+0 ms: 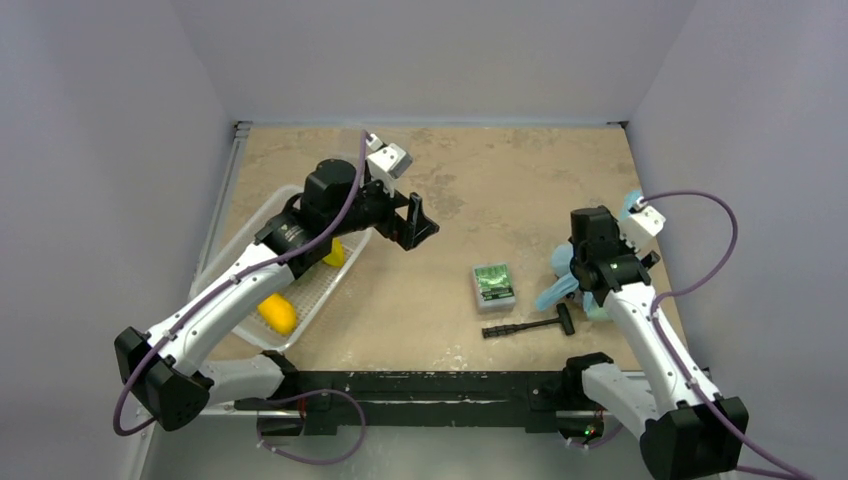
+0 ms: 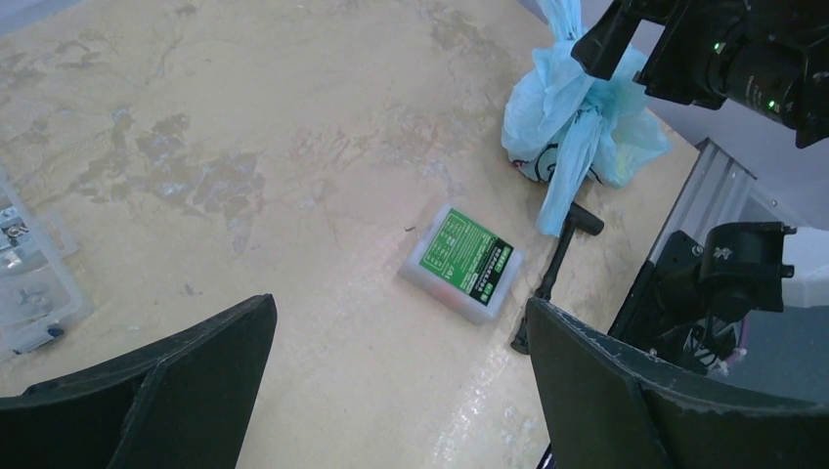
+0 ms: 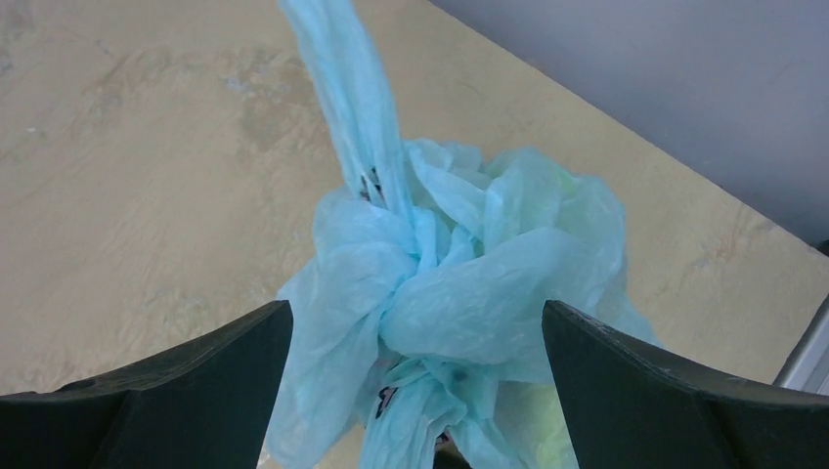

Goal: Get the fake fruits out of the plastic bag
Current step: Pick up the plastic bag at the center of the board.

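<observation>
— Beige mottled tabletop, grey walls round it. How do the arms stand?

— Left arm is stretched forward over the basket, wrist turned toward the middle. Left tool hangs above the tabletop, jaws spread wide, gripping nothing.

— And the right?

— Bent sharply, wrist pointing down over the bag near the right edge. Right tool is released, one finger on each side of the bag's knot. Whether they touch the plastic I cannot tell.

— Bag shut?

— Knotted on top, one strip reaching away across the tabletop. A pale green tint shows through the plastic.

— What else?

— Two yellow fruits lie in the basket. Green box sits between the arms, black T-handle near it, beside the bag.
</observation>
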You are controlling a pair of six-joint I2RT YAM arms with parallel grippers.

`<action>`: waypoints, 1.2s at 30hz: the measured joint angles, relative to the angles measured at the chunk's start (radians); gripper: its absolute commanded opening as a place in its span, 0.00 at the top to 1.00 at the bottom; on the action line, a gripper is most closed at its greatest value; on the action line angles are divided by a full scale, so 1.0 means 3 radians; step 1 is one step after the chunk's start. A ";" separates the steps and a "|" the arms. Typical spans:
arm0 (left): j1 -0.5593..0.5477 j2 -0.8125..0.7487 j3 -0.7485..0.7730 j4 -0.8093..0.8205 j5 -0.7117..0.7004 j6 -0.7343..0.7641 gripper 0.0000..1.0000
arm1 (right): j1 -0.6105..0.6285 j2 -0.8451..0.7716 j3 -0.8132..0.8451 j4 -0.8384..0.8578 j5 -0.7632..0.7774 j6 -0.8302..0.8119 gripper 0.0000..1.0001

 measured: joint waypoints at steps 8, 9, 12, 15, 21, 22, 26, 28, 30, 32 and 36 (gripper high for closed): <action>-0.0257 0.0114 0.0033 -0.0186 -0.0145 0.0161 0.01 | -0.0412 -0.0290 -0.0381 0.0135 -0.0179 0.0219 0.02; -0.0277 0.0120 0.0039 -0.0200 -0.0158 0.0175 0.01 | -0.0425 -0.0280 -0.0412 0.0182 -0.0224 0.0242 0.05; -0.0320 0.0127 0.0056 -0.0221 -0.0184 0.0205 0.02 | -0.0445 -0.0223 -0.0540 0.0389 -0.0374 0.0264 0.28; -0.0341 0.0132 0.0065 -0.0245 -0.0226 0.0235 0.02 | -0.0451 -0.0113 -0.0621 0.0619 -0.0525 0.0214 0.57; -0.0347 0.0136 0.0086 -0.0267 -0.0300 0.0263 0.03 | -0.0453 0.0131 -0.0614 0.1195 -0.0896 -0.0214 0.95; -0.0348 0.0144 0.0094 -0.0268 -0.0306 0.0263 0.03 | -0.0453 0.0192 -0.0580 0.1253 -0.0965 -0.0305 0.97; -0.0357 0.0206 0.0126 -0.0272 -0.0317 0.0262 0.04 | -0.0454 0.0408 -0.0399 0.1466 -0.1297 -0.0682 1.00; -0.0357 0.0249 0.0150 -0.0295 -0.0318 0.0263 0.04 | -0.0451 0.0464 -0.0304 0.1592 -0.1502 -0.0870 1.00; -0.0357 0.0278 0.0174 -0.0337 -0.0319 0.0263 0.04 | -0.0446 0.0506 -0.0189 0.1671 -0.1678 -0.1008 1.00; -0.0357 0.0282 0.0174 -0.0371 -0.0322 0.0264 0.05 | -0.0413 0.0585 -0.0006 0.1713 -0.1859 -0.1129 1.00; -0.0357 0.0267 0.0174 -0.0422 -0.0366 0.0273 0.06 | -0.0149 0.0772 0.0380 0.1742 -0.2080 -0.1261 1.00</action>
